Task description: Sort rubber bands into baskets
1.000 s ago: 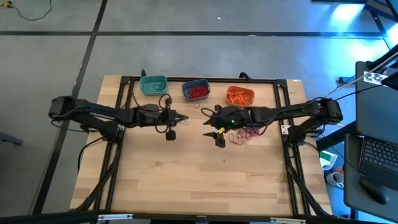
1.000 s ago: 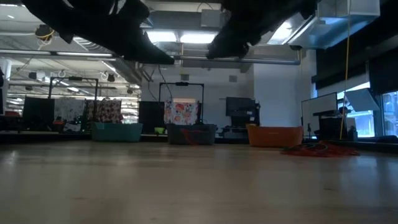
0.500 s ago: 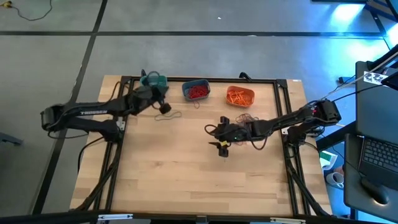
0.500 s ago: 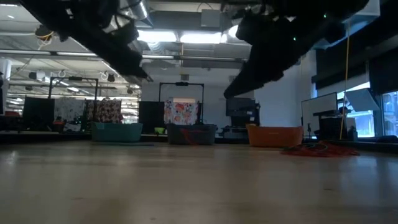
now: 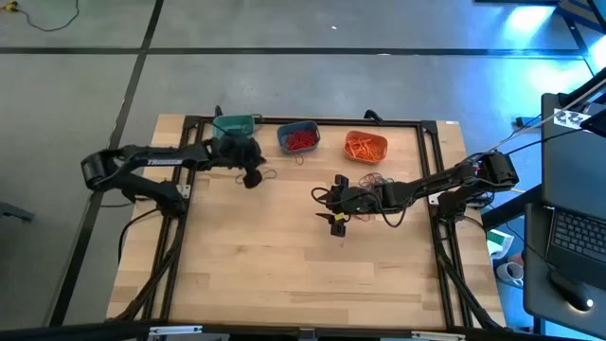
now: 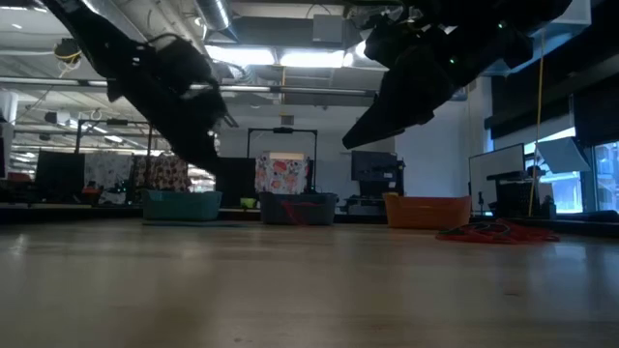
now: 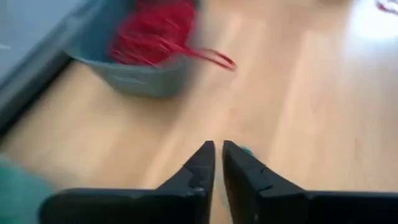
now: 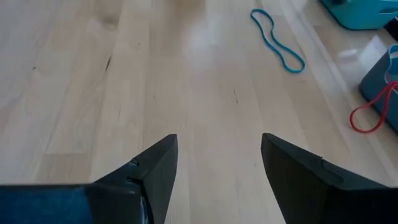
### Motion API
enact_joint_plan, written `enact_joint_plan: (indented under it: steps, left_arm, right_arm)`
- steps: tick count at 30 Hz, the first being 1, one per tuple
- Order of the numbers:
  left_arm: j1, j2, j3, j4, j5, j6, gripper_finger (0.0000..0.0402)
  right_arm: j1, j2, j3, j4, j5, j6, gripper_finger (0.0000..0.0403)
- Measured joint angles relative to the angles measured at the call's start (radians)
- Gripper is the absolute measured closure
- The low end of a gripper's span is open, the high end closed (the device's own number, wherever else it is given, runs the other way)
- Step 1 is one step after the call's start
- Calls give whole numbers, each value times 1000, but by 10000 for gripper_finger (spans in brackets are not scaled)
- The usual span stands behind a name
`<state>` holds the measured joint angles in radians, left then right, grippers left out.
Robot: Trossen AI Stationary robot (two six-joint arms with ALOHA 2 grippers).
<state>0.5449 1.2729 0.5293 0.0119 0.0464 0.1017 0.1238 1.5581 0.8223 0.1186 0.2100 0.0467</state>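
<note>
High view: the left gripper (image 5: pixel 254 176) hung low just short of the teal basket (image 5: pixel 235 122), its arm partly covering the rim. A thin band (image 5: pixel 268 173) lay just beside it, on the side toward the blue basket (image 5: pixel 298 137). The right gripper (image 5: pixel 337 221) hovered over bare wood, with the loose pile (image 5: pixel 375 179) behind it, near the orange basket (image 5: pixel 365 146); probably it waited there with room to work

Low view: both arms hung above the table, and the three baskets stood in a row far beyond them

Left wrist view: the fingers (image 7: pixel 200 167) were all but together, only a thin slit between; whether they pinched anything could not be told. Ahead sat the blue basket, a red band (image 7: pixel 214 58) trailing over its rim

Right wrist view: the fingers (image 8: pixel 155 163) stood wide apart with nothing between. Far ahead, the blue-green band lay flat as a long narrow loop, its long axis running away from the gripper past the teal basket
</note>
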Motion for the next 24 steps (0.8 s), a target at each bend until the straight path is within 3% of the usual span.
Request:
enact_joint_plan:
  steps: [9, 12, 19, 24]
  left_arm:
    - [-68, 185, 0, -1, 7, 11, 266]
    - [-68, 224, 0, -1, -49, 28, 249]
    - [-65, 283, 6, 13, -87, 35, 257]
    - [-66, 290, 6, 5, -83, 43, 311]
  right_arm:
    - [0, 0, 0, 1, 0, 0, 171]
    - [0, 0, 0, 0, 0, 0, 171]
    - [0, 0, 0, 0, 0, 0, 171]
    - [0, 0, 0, 0, 8, 0, 171]
